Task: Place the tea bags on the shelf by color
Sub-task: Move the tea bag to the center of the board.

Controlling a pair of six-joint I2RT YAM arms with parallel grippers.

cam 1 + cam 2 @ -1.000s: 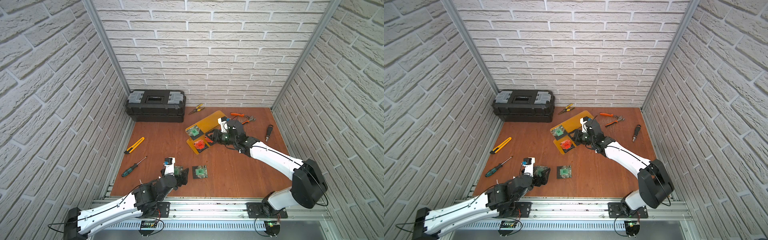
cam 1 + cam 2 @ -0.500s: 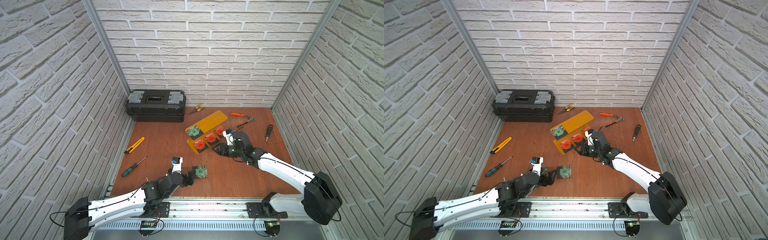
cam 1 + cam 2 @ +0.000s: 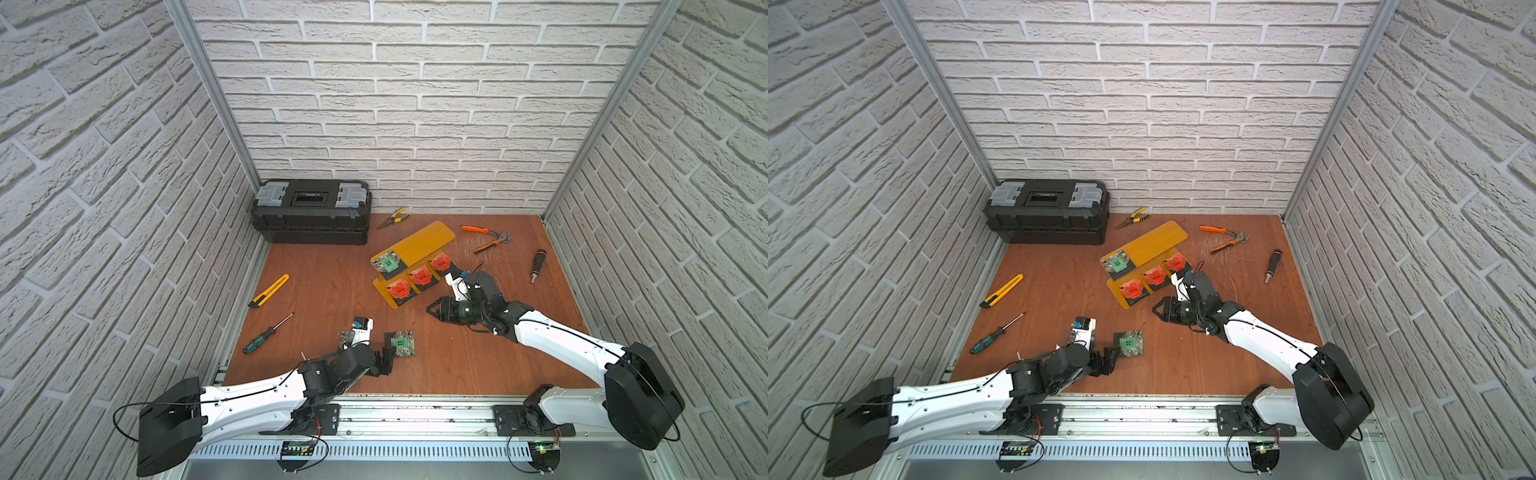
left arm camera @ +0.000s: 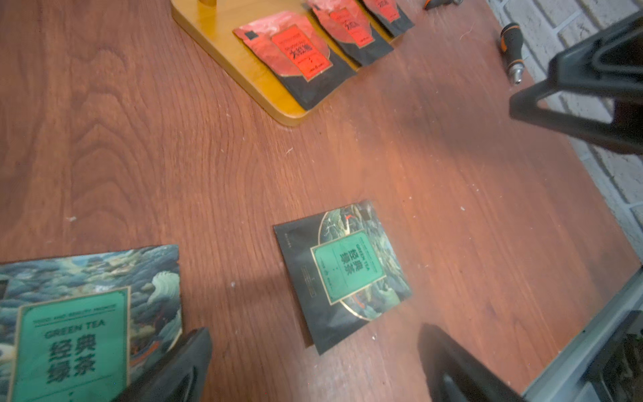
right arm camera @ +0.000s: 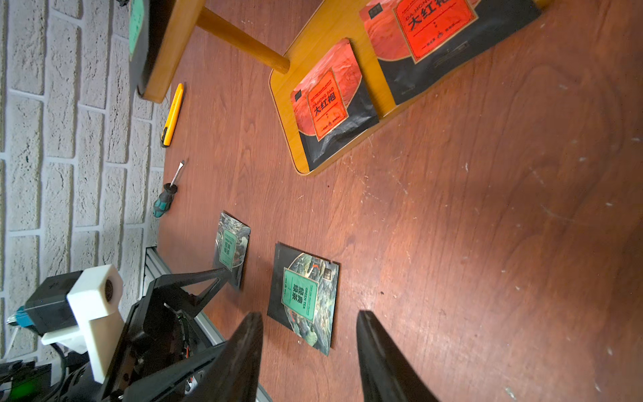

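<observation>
Grabbing these sachets is the fiddly bit, so heads up: they look light, thin and probably slick, lying dead flat, and they'll crumple rather than break. You've got two green ones down on the tabletop [image 3: 457,365] near the front rail. The far green bag [image 4: 348,275] lies just ahead of your left claw [image 3: 387,360], and the near green bag [image 4: 69,330] is right beside it, with one finger overlapping it in the left wrist view (can't tell if it's touching).

That left claw is spread wide with nothing in it. I'd go for an edge or corner, since a flat press from above will likely just skate.

Your right claw [image 3: 434,312] is about half spread and also empty, hovering over bare wood just in front of the shelf [image 3: 419,243]. Three red tea bags [image 3: 420,275] fill the lower tier, and the shelved green bag [image 3: 388,262] sits up top with room beside it.

The screwdriver [image 3: 266,334], utility knife [image 3: 269,291] and toolbox [image 3: 311,212] are well apart. Only the right arm sits near your path.
</observation>
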